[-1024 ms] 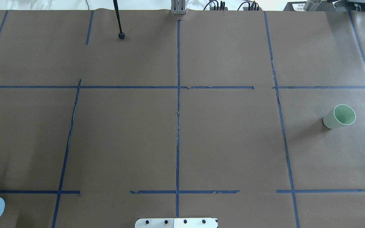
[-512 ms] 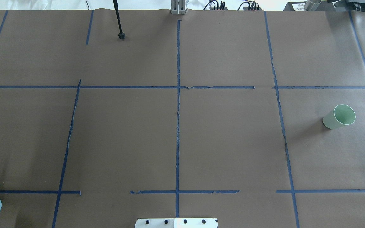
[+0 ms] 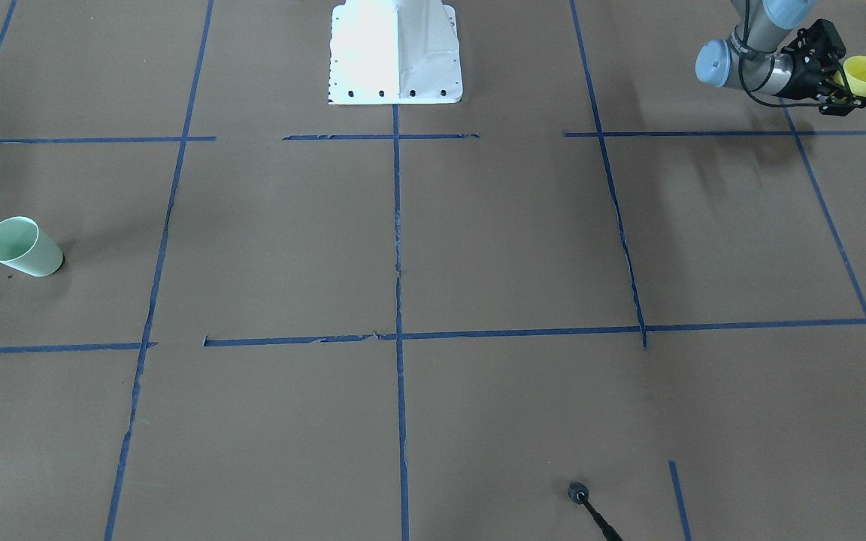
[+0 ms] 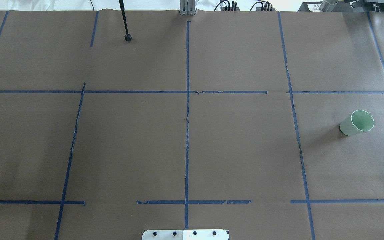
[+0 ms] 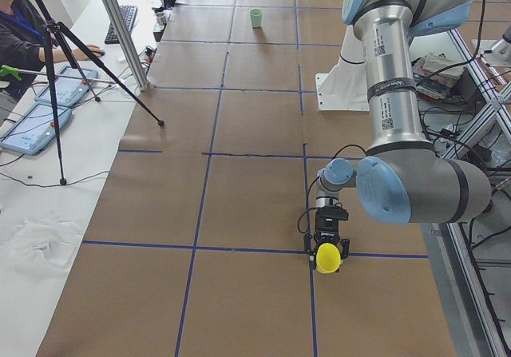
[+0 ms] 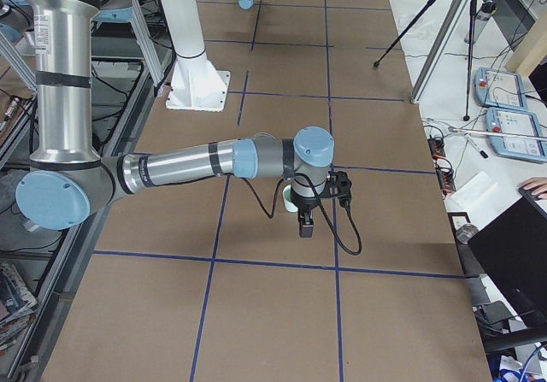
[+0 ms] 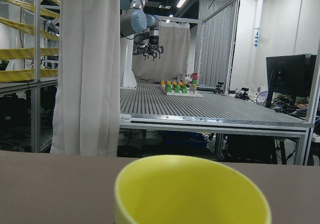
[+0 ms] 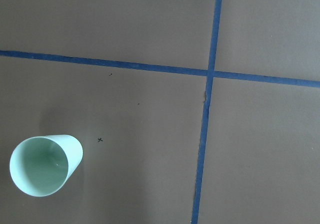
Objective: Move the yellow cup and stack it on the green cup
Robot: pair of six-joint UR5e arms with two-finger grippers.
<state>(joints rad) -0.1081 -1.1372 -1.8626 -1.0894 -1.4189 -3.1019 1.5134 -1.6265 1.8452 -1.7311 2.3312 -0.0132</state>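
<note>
Yellow plastic fills the bottom edge of the left wrist view. There the yellow cup (image 7: 192, 191) is held by the left gripper (image 3: 846, 86), whose fingers are closed on its wall from the side. In the front-facing view the pair is found at the upper right, the cup upright and just above a blue tape line (image 3: 704, 134). It is held clear of the surface.

The table is covered with brown paper (image 3: 516, 240), which is divided into rectangles by the tape. A white base plate (image 3: 395, 52) is seen at top centre, and a black tripod foot (image 3: 576, 493) near the bottom edge. The green cup (image 3: 23, 246) is stood upright at the left middle, well apart from the yellow one. The right gripper (image 6: 306, 222) is hung just in front of it in the right side view. How wide its jaws are cannot be told.

Further off, a white curtain (image 7: 82, 68), a ribbed metal bench (image 7: 200, 108), another robot arm (image 7: 142, 18) and a dark monitor (image 7: 290, 76) are seen. Printed labels (image 5: 382, 49) are carried on the near arm's tube in the left side view, too small to be read.
</note>
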